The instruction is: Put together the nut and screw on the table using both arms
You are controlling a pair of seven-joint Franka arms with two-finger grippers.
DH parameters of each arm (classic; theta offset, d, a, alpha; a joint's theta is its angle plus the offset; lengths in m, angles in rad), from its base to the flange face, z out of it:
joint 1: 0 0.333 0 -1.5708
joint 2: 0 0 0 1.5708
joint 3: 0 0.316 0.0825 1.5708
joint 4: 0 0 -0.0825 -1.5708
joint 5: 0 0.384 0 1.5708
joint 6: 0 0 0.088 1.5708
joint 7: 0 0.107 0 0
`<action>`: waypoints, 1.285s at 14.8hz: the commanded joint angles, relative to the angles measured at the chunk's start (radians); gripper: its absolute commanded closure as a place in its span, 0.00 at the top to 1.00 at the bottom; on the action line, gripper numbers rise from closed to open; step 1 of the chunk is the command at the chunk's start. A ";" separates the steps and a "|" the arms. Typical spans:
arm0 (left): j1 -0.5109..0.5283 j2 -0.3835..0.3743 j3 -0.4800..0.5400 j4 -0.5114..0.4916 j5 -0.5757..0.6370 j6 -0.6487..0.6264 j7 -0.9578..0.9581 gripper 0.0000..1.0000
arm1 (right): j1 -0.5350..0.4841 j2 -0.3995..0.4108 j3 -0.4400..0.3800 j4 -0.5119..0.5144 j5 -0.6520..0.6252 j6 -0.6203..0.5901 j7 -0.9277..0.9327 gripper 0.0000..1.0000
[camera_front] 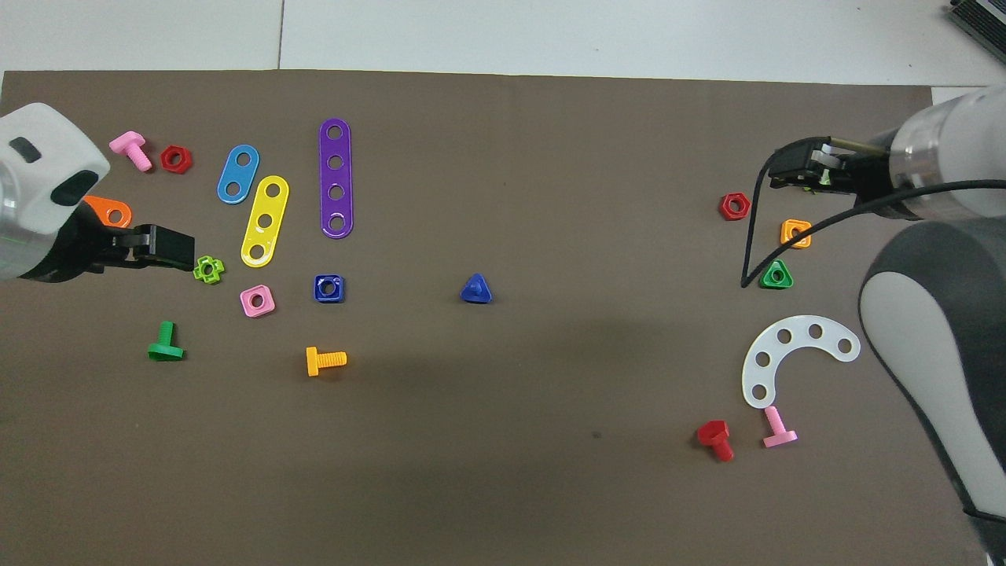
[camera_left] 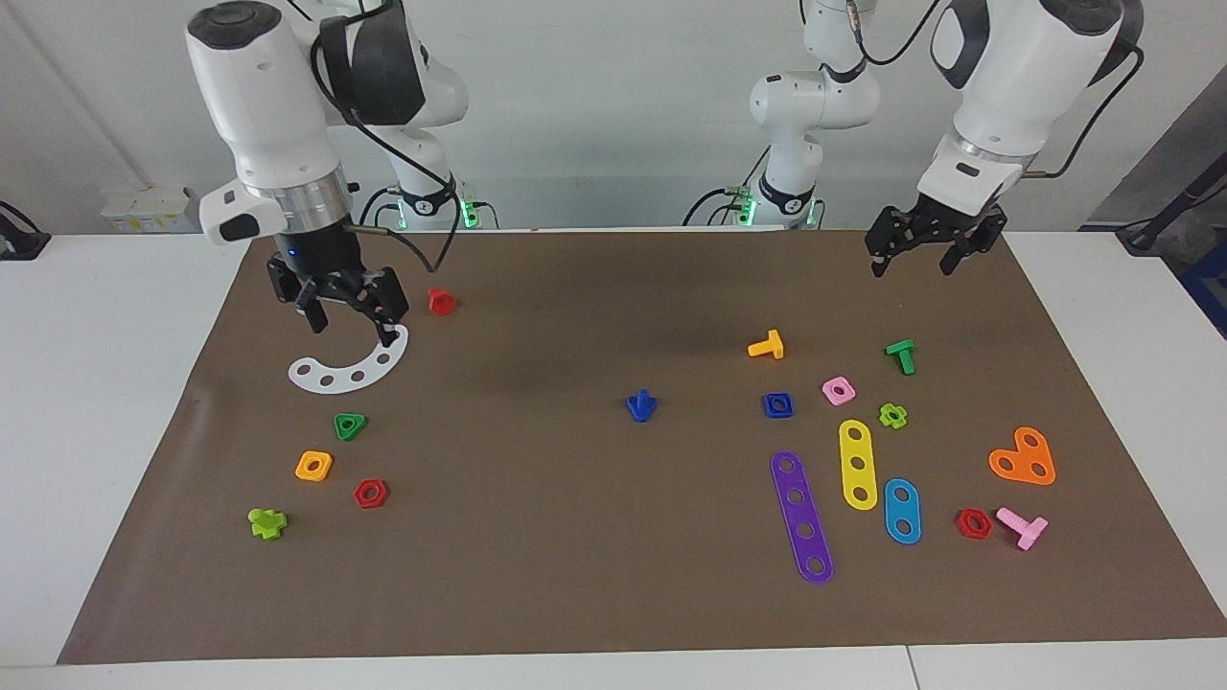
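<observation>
Nut [camera_left: 778,405] and screw [camera_left: 641,405] lie apart on the brown sheet [camera_left: 537,537], nut toward the left arm's end. Left gripper [camera_left: 922,261] and right gripper [camera_left: 350,324] hover with jaws wide, holding nothing

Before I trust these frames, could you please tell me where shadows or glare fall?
Facing view: a soft dark shadow on the brown sheet near the small dark blue triangular-headed plastic screw; overhead view: a fainter shadow nearer the robots than that screw; no glare in either.
</observation>
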 commanded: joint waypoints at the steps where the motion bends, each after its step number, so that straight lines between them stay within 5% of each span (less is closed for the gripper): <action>1: -0.057 -0.014 0.013 -0.086 -0.010 0.091 -0.048 1.00 | -0.058 -0.079 0.006 -0.010 0.022 -0.095 -0.094 1.00; 7: -0.122 0.167 0.013 -0.113 -0.007 0.324 -0.032 0.97 | -0.105 -0.108 0.005 0.024 0.020 -0.304 -0.248 1.00; 11: -0.119 0.175 0.015 -0.273 -0.007 0.547 0.033 0.91 | -0.110 -0.114 0.003 0.012 0.028 -0.344 -0.300 1.00; 19: -0.148 0.268 0.015 -0.347 -0.007 0.644 0.061 0.82 | -0.110 -0.136 -0.003 -0.028 0.031 -0.316 -0.297 1.00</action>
